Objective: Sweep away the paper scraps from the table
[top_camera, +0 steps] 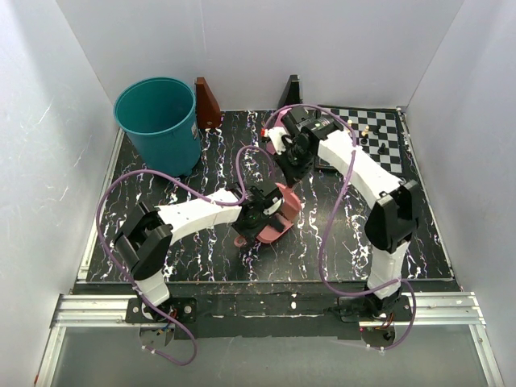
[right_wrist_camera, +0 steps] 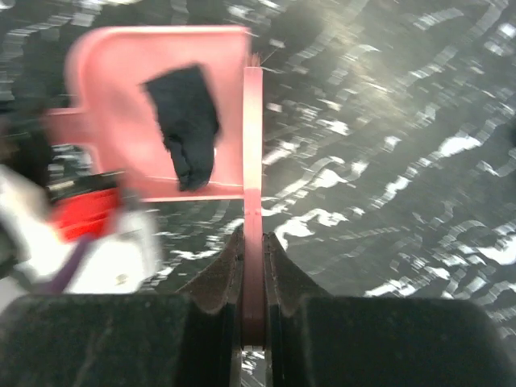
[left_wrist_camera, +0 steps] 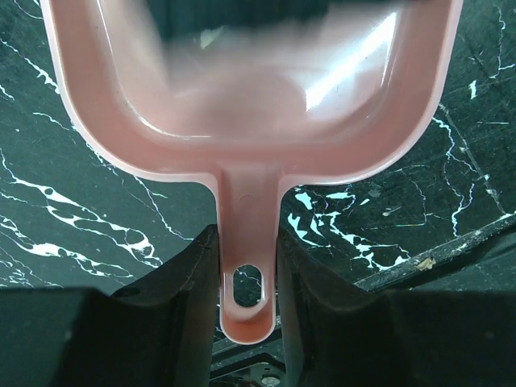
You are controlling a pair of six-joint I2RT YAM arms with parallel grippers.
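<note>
perhaps brush (right_wrist_camera: 252,137) in right end effector (right_wrist_camera: 253,240)

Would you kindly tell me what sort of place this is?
Probably a robot test cell, not a home: plain white walls box in a marbled table, and the left arm and right arm are bolted to an aluminium rail.

You have the pink dustpan (top_camera: 272,226) held near the middle of the black marbled table (top_camera: 201,258). The left gripper (top_camera: 261,213) is at its left edge and the right gripper (top_camera: 291,172) hangs just behind it. Well behind the dustpan to the left stands the teal bucket (top_camera: 157,121), a brown wedge (top_camera: 207,102) is behind and slightly left, a black wedge (top_camera: 290,90) is straight behind, and the chessboard (top_camera: 379,133) lies behind to the right.
</note>
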